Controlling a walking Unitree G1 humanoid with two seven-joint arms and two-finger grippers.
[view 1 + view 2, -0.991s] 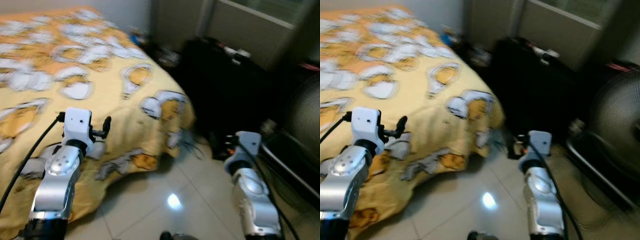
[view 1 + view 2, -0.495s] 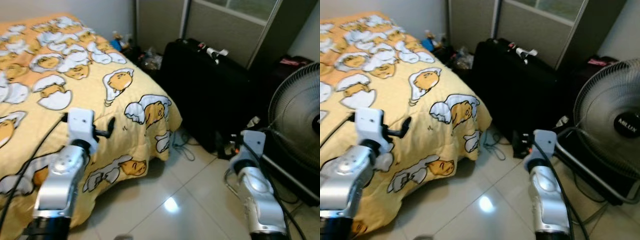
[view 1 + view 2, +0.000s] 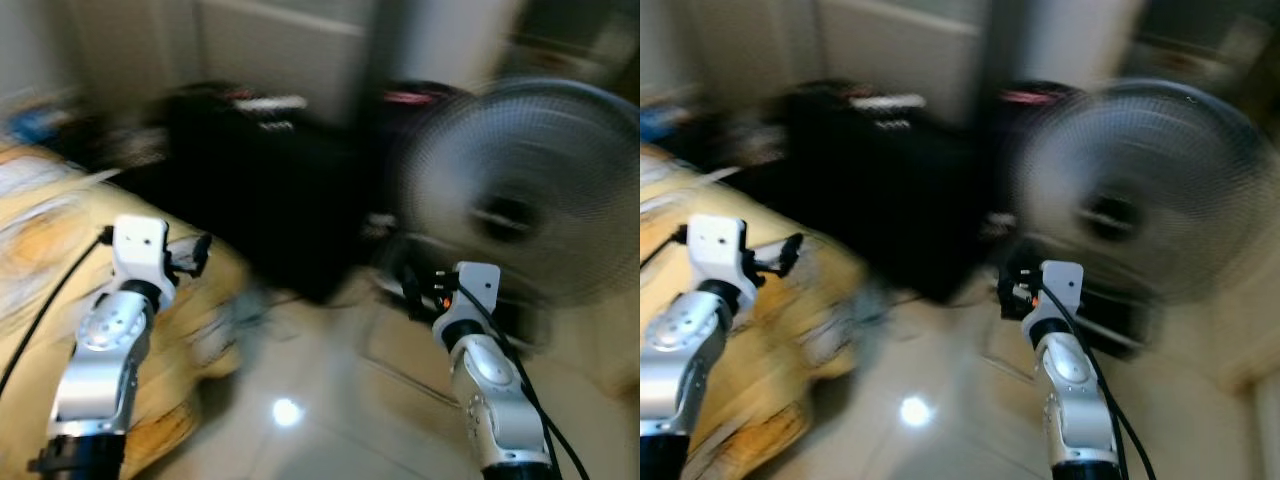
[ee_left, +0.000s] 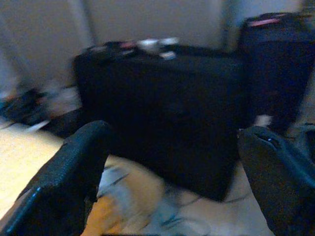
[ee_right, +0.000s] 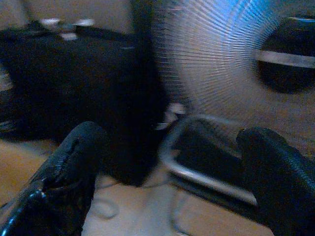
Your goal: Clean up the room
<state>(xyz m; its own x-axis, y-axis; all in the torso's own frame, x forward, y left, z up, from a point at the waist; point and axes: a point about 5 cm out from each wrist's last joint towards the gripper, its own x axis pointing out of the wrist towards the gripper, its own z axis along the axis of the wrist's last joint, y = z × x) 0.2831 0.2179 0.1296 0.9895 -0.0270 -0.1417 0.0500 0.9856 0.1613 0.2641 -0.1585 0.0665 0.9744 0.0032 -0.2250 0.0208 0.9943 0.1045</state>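
- The head views are blurry, so small things are hard to make out
- The left gripper (image 4: 172, 196) is held up in the air over the corner of the bed (image 3: 40, 260); its two black fingers (image 4: 69, 177) are spread wide apart and hold nothing
- The right gripper (image 5: 167, 196) is held up over the floor (image 3: 330, 400), in front of the fan (image 3: 510, 190); its two black fingers (image 5: 64, 172) are also spread wide apart and hold nothing
- The bed has a yellow cover and sits at the left side of the room
- A big black suitcase (image 4: 167, 108) stands on the floor just past the bed corner, with some small things on its top edge that are too blurry to name
- A second dark case (image 4: 275, 64) stands beside it, next to the wall
- The fan is big and round, with a dark middle, and stands on a metal frame (image 5: 197, 162) on the floor, right of the black suitcase
- A bright spot of light (image 3: 285, 410) shines on the pale floor between the two arms
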